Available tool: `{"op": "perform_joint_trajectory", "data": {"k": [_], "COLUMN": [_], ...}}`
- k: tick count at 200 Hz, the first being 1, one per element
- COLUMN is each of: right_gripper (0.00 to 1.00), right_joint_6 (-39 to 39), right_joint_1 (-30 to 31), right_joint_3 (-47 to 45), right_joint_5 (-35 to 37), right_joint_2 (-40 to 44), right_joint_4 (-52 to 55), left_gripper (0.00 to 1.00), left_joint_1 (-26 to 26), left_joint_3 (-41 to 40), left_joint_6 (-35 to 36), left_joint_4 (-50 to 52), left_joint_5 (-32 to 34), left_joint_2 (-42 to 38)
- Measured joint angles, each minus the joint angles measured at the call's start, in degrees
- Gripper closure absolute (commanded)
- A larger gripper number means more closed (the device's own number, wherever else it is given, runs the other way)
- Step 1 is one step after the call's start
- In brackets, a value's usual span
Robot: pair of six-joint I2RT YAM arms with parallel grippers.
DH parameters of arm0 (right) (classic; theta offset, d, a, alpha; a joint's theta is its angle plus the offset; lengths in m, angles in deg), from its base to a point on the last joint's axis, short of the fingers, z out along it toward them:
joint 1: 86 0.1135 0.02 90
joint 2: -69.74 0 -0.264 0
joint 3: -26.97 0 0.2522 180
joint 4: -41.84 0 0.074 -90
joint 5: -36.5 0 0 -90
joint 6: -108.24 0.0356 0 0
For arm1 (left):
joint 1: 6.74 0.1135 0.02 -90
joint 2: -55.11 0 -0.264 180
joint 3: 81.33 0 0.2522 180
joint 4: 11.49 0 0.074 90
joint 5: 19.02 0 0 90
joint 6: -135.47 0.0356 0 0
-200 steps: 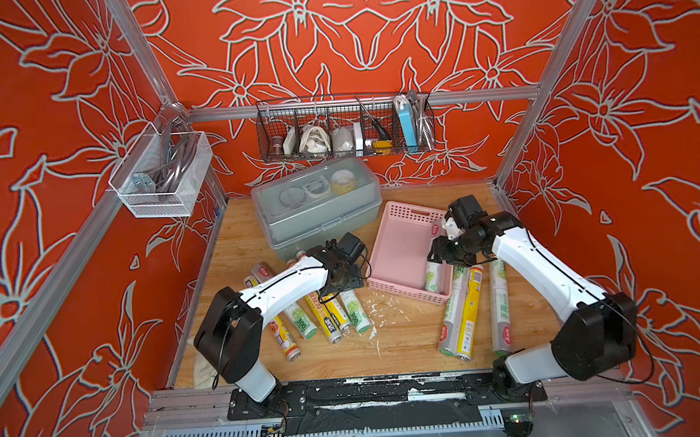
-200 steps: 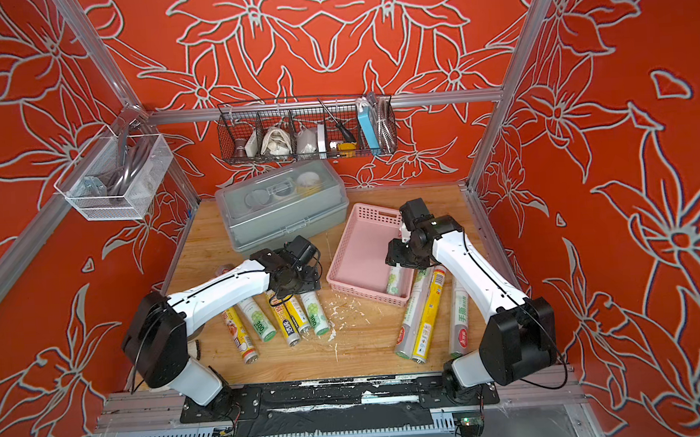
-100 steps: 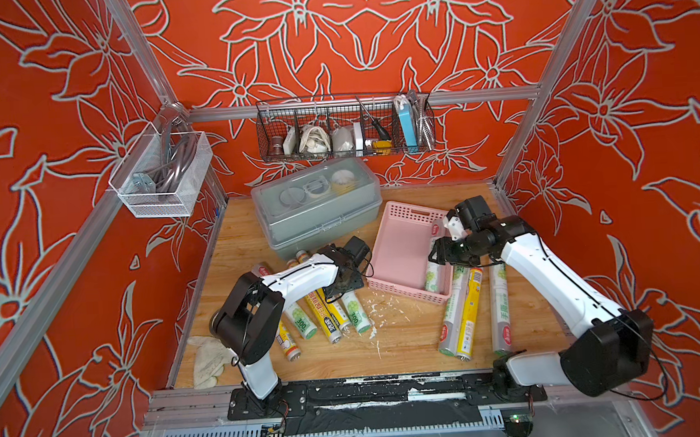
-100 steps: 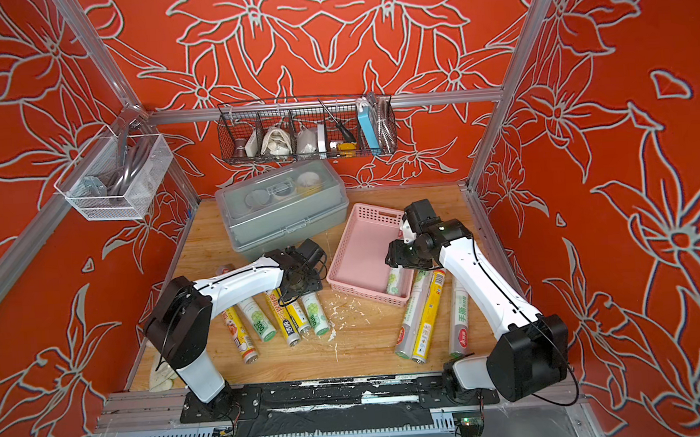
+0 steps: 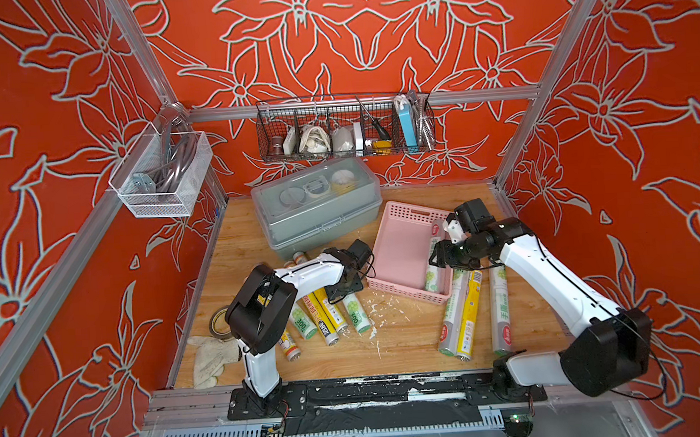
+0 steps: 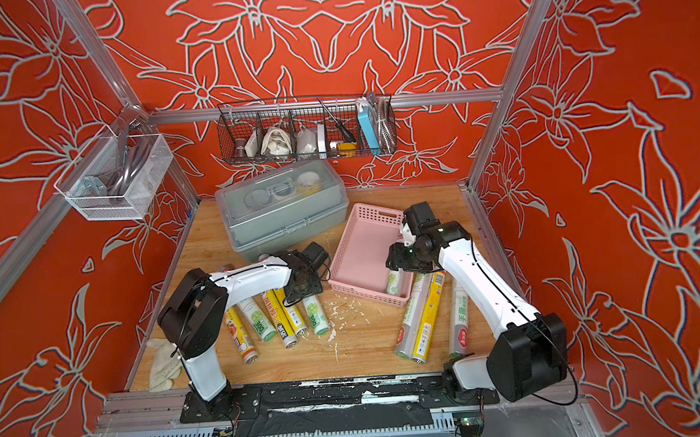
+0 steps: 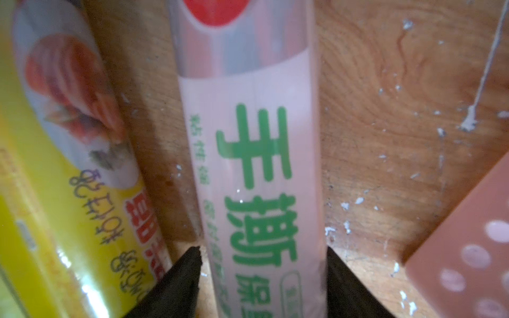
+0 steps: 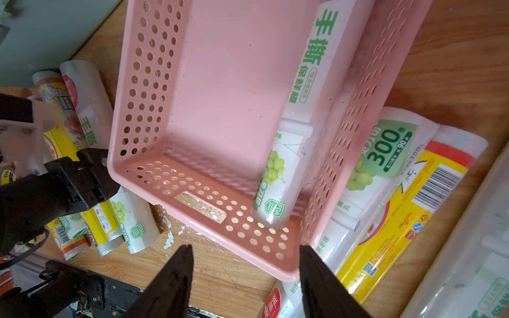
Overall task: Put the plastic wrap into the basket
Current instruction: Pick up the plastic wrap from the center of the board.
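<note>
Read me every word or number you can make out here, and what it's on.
"手撕": white-green roll in the pink basket.
"FDA": same roll's end.
"300": roll outside the basket.
"手撕": roll in the left wrist view.
Smaller print and barcode digits: unreadable.

Nine plastic wrap rolls on show, one pink basket, one grey box, one tape ring, one glove.

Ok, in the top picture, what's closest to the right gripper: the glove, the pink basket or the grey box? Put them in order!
1. The basket, just below the right gripper.
2. The grey box, further back and to the left.
3. The glove, way off at the table's front-left corner.
</note>
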Motion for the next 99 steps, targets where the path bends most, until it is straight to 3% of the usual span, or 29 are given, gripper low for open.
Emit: {"op": "perform_joint_trajectory", "data": {"k": [51,99], "right_gripper": [0.38,0.38], "right_joint_6": [0.0,0.0], "right_joint_1": [0.0,0.0], "right_joint_3": [0.0,0.0], "right_joint_5": [0.0,0.0], "right_joint_2": [0.1,0.2], "right_joint_4": [0.0,0.0], "left_gripper": [0.49,0.53], "left_joint_1": [0.0,0.0], "left_joint_3": [0.0,0.0], "left_joint_6": [-0.4,0.0], "left_joint_4": [-0.6,-0.8], "left_joint_5": [0.1,0.0], "left_joint_2": [0.3,0.3]}}
